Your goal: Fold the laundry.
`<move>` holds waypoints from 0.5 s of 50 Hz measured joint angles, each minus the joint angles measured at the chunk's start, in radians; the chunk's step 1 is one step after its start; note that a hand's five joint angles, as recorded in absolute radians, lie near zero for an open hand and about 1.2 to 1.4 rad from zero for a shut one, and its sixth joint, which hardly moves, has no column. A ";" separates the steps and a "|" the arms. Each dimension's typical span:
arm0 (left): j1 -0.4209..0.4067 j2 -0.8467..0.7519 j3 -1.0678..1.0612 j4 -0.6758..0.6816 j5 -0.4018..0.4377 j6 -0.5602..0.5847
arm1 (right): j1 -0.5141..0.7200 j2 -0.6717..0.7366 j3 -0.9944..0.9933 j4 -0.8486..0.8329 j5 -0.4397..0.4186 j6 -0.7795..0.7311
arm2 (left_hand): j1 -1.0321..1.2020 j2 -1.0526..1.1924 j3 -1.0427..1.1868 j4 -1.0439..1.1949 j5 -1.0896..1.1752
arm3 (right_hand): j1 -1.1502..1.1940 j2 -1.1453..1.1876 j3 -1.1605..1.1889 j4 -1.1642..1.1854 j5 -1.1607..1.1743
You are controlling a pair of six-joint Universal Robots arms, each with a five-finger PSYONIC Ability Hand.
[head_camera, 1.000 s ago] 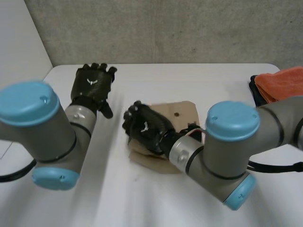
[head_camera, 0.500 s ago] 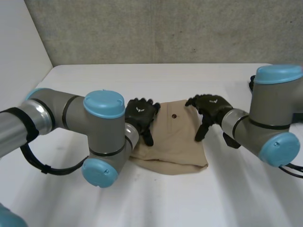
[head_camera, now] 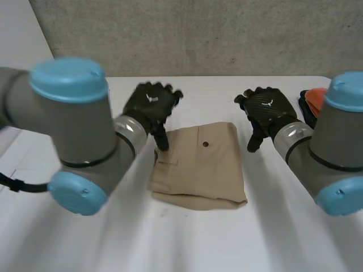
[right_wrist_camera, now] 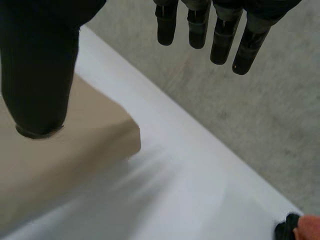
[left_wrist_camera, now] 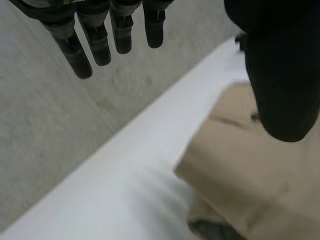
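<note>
Folded tan trousers with a dark button lie in the middle of the white table. My left hand hovers above their far left corner, open with fingers straight. My right hand hangs open just off their far right corner. In the left wrist view the fingers stretch toward the wall and the thumb hangs over the tan trousers. The right wrist view has the thumb over the trousers' corner and straight fingers. Neither hand holds cloth.
An orange cloth on a dark one lies at the table's right edge, partly behind my right arm; a bit of the orange cloth also appears in the right wrist view. A grey concrete wall stands behind the table.
The right hand has lifted off the trousers and drawn toward the far side. The left arm swung across the near left, and the right hand stays open.
</note>
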 measured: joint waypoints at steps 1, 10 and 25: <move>0.004 0.020 -0.003 -0.006 0.016 -0.005 | 0.007 -0.017 0.020 -0.010 0.002 0.002 | 0.000 0.000 0.000 0.000 0.000 | 0.000 0.000 0.000 0.000 0.000; 0.094 0.152 -0.025 -0.181 0.299 -0.086 | 0.115 -0.091 0.228 -0.056 0.012 0.088 | 0.000 0.000 0.000 0.000 0.000 | 0.000 0.000 0.000 0.000 0.000; 0.130 0.160 -0.024 -0.229 0.427 -0.132 | 0.233 0.096 0.345 -0.352 0.021 0.101 | 0.000 0.000 0.000 0.000 0.000 | 0.000 0.000 0.000 0.000 0.000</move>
